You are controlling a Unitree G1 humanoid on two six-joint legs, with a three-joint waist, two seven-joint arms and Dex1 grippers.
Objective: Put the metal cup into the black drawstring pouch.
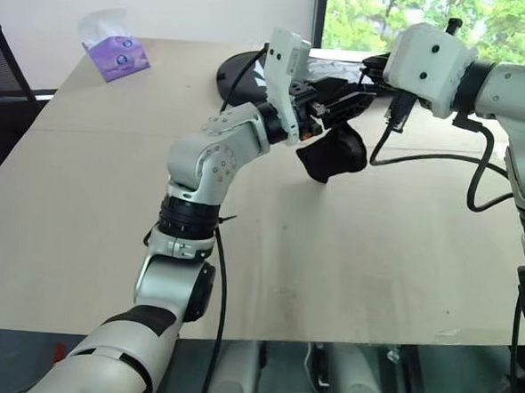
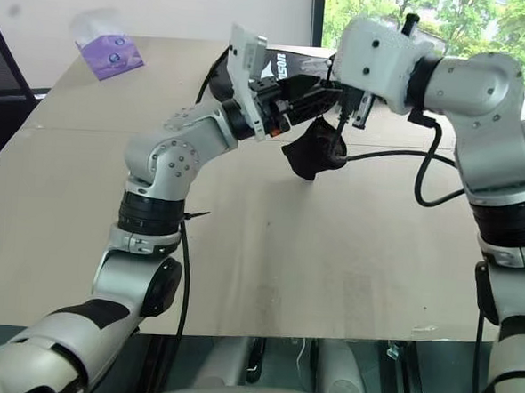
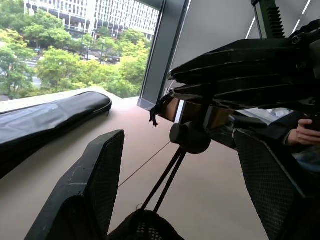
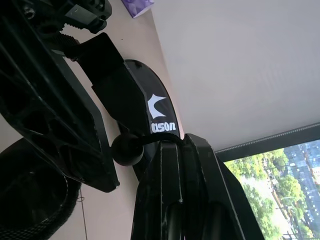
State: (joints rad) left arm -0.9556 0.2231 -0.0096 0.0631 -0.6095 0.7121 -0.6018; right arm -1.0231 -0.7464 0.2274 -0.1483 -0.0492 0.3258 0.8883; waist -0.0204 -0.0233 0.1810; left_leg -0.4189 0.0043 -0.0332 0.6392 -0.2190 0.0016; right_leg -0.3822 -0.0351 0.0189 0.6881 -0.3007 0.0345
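Where the long black racket cover [image 4: 142, 107] lies along the table's far edge, white lettering on it reads roughly "uson" under a white arrow-like mark; the purple tissue pack [image 1: 116, 52] near the far left corner carries print too small to read. The black drawstring pouch [image 1: 334, 154] hangs in the air above the far middle of the table [image 1: 329, 272], clear of the surface, its mouth gathered upward on a thin dark cord [image 3: 165, 182] that runs through a round black toggle [image 3: 190, 138]. The right gripper [image 4: 170, 150] has its fingers pressed together, pinching that cord just past the toggle. The left gripper [image 3: 175, 195] is spread wide just beside the pouch, one finger on either side of the cord and touching nothing. Whether the metal cup sits inside the pouch cannot be told. The table is pale beige and bare at its near edge. Beyond it stand a white wall and a window onto green trees and buildings.
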